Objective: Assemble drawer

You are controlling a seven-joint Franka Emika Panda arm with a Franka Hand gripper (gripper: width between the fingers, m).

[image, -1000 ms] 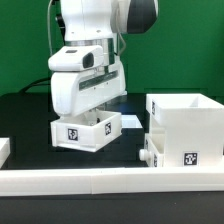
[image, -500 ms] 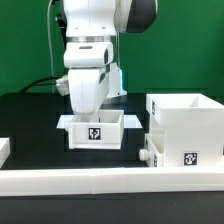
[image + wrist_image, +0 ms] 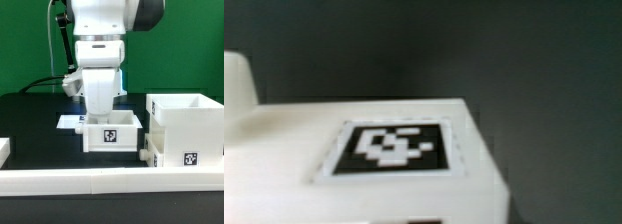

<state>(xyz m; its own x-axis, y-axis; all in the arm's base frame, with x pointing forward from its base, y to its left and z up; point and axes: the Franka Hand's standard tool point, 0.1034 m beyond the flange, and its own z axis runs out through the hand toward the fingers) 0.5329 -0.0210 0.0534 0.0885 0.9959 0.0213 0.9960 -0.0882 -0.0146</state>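
A small white drawer tray (image 3: 112,133) with a black-and-white tag on its front sits just left of the tall white box shell (image 3: 186,128) in the exterior view. My gripper (image 3: 104,118) reaches down into the tray and is shut on its wall; the fingertips are hidden behind the tray's rim. The wrist view is partly filled by a white tagged face (image 3: 393,148). The box shell is open on top and carries a tag on its front. A white part with a round knob (image 3: 147,157) sticks out at the shell's lower left. Whether it is the second tray, I cannot tell.
A long low white rail (image 3: 90,181) runs along the front of the black table. A white block (image 3: 4,149) stands at the exterior view's left edge. The marker board (image 3: 68,121) lies flat behind the tray. A green wall is at the back.
My gripper has carried the small tray toward the exterior view's right, close to the box shell. The tray has turned so that its tagged face points to the front.
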